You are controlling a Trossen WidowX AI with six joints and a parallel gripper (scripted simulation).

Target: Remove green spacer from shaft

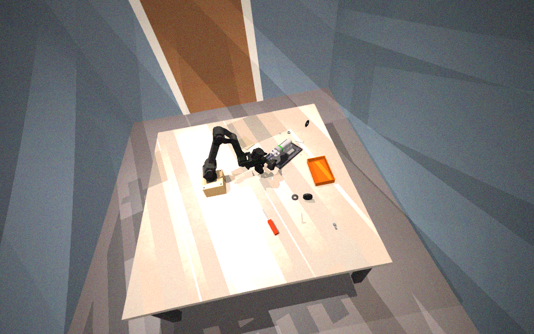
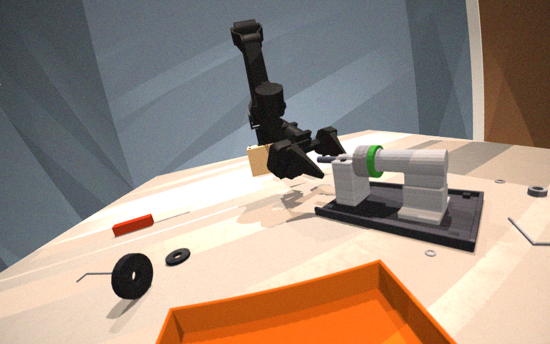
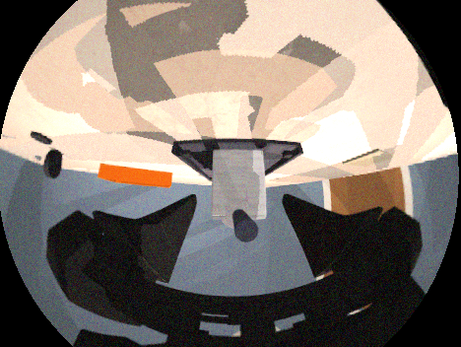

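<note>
The dark shaft end [image 2: 324,159] [image 3: 245,227] sticks out of the near support block [image 2: 342,184] [image 3: 235,182]. The green spacer [image 1: 281,148] [image 2: 373,162] is up on the shaft line, against the big pale housing [image 1: 285,145] [image 2: 417,162]. Pale grey spacers [image 2: 359,161] sit between it and the support block. The base tray [image 2: 389,231] carries both blocks. My gripper [image 2: 333,164] [image 3: 239,198] is open and empty, at the shaft end, with one finger on each side of it. The shaft inside the spacers and housing is hidden.
An orange bin [image 1: 320,171] [image 2: 275,297] stands beside the base tray. A black wheel [image 1: 307,196] [image 2: 132,276], a black ring [image 1: 295,197] [image 2: 177,257] and a red-handled screwdriver [image 1: 272,227] [image 2: 132,225] lie farther off. A small washer [image 2: 430,254] lies near the base.
</note>
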